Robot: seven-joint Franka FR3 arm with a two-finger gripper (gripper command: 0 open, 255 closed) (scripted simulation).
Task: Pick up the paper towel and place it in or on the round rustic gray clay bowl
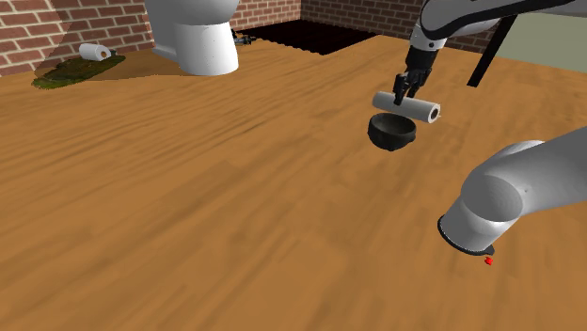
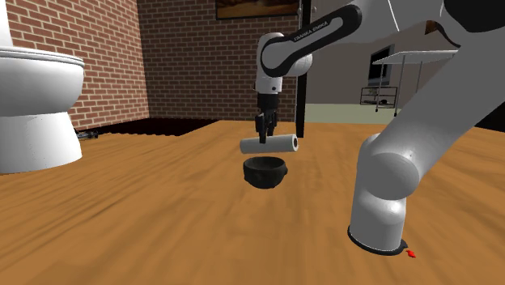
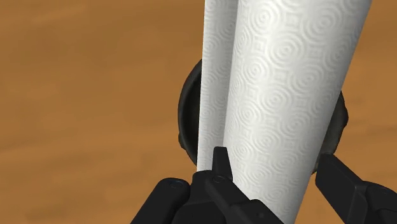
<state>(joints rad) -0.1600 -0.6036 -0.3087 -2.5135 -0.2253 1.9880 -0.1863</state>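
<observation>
Shoulder view: gripper (image 1: 403, 94) grasps the paper towel (image 1: 406, 107), lying level, long axis left to right, just above the bowl (image 1: 390, 133).
Second exterior view: bowl (image 2: 265, 172) straight below paper towel (image 2: 271, 145), not touching.
Wrist view: bowl (image 3: 189, 121) sits behind the clasped paper towel (image 3: 286, 83).

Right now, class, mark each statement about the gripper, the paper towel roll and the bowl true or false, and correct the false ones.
1. The gripper is shut on the paper towel roll. True.
2. The roll lies inside the bowl. False: it hangs in the air just above the bowl.
3. The bowl stands on the wooden surface. True.
4. The roll is held upright. False: it is held lying level.
</observation>
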